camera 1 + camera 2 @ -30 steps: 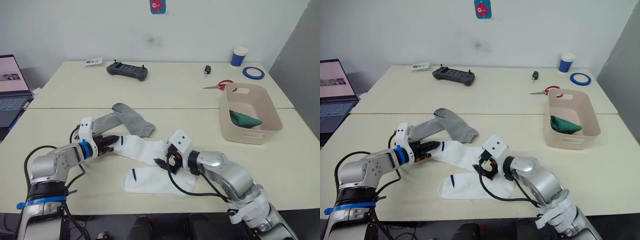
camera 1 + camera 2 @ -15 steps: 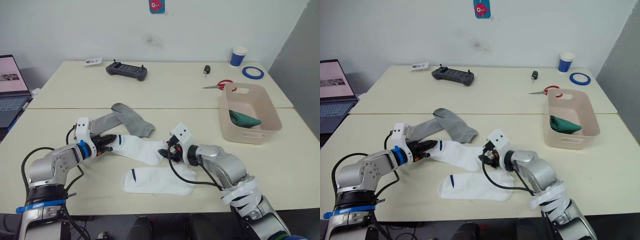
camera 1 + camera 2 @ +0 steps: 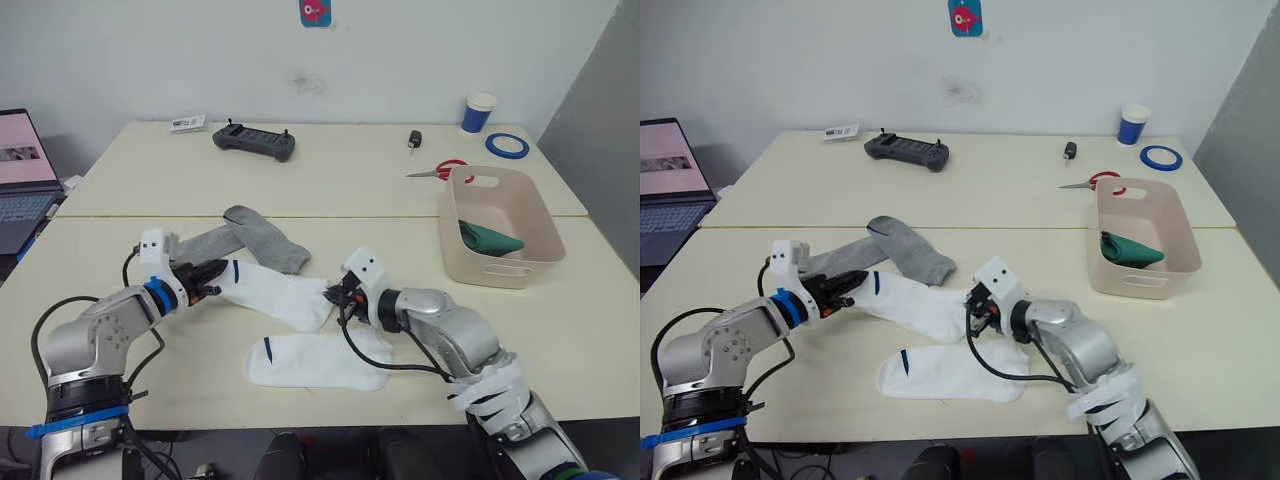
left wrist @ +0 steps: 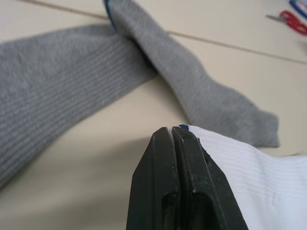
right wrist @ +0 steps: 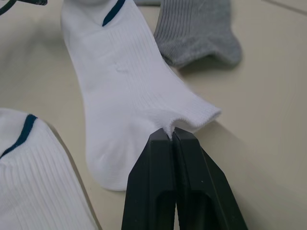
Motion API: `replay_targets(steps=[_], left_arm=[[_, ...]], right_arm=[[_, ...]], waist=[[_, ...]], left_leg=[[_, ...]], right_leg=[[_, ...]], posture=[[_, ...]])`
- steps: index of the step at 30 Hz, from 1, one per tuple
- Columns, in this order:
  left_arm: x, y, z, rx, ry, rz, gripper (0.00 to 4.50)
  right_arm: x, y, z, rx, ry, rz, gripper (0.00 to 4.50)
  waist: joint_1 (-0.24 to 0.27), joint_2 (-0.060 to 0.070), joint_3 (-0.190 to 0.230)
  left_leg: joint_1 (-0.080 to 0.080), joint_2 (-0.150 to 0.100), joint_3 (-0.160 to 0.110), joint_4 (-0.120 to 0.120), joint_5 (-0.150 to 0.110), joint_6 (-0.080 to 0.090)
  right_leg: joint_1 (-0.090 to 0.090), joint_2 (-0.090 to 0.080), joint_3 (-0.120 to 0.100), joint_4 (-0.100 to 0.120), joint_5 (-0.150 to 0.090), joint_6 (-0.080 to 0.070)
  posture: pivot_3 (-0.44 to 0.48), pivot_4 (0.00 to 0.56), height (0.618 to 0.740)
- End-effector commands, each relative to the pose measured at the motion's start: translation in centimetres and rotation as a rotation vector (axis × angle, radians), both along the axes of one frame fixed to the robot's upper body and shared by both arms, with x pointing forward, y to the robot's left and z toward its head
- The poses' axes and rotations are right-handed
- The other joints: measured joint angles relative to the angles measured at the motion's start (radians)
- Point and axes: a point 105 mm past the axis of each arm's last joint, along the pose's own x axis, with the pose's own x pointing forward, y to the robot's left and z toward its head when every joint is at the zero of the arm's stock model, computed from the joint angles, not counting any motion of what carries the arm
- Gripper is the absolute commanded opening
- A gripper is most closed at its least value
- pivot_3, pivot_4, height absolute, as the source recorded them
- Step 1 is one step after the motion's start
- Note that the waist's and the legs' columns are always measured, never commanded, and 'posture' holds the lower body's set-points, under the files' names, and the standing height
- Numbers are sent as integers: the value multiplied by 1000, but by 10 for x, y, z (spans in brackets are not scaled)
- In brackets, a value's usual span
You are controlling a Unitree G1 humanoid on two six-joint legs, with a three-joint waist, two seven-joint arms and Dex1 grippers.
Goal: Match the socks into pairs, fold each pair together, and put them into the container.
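Observation:
A white sock (image 3: 278, 293) with a navy stripe is stretched just above the table between my two grippers. My left gripper (image 3: 220, 269) is shut on its striped toe end (image 4: 192, 130). My right gripper (image 3: 331, 293) is shut on the edge of its other end (image 5: 171, 125). The second white sock (image 3: 315, 361) lies flat in front of them. Two grey socks (image 3: 252, 238) lie overlapped just behind the left gripper. The container (image 3: 470, 266) stands at the right with a dark green sock bundle (image 3: 490, 238) inside.
On the far table lie a black controller (image 3: 254, 141), a white card (image 3: 187, 124), a small black key (image 3: 414, 140), red-handled scissors (image 3: 440, 170), a blue tape ring (image 3: 507, 146) and a blue-and-white cup (image 3: 479, 112). A laptop (image 3: 20, 180) sits at the far left.
My right gripper moved up from the lower sock and shut on the upper sock's edge. My left gripper lifted the toe end a little.

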Motion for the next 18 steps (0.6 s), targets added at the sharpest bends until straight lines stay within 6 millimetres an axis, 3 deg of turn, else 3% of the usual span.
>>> replay_targets(steps=[1,5,12,18], left_arm=[[-8,-12,44,-61,-109,-50,0],[-29,-33,54,-175,-75,-147,0],[-88,-64,16,-274,110,-288,0],[-107,-63,-20,-294,178,-149,0]], right_arm=[[-9,-15,40,102,-93,9,21],[-36,-34,56,148,-70,67,21],[-85,-57,48,137,83,163,21],[-92,-67,21,-5,102,130,21]], waist=[[1,0,0],[0,0,0],[-8,0,0],[2,0,0]], left_leg=[[0,0,0,0,0,0],[0,0,0,0,0,0],[2,2,1,0,0,0],[3,0,1,-1,0,0]], right_leg=[[0,0,0,0,0,0],[0,0,0,-1,0,0],[1,-1,2,0,0,0],[1,-1,2,0,-1,-2]], posture=[[0,150,740],[0,150,740],[0,150,740],[0,150,740]])
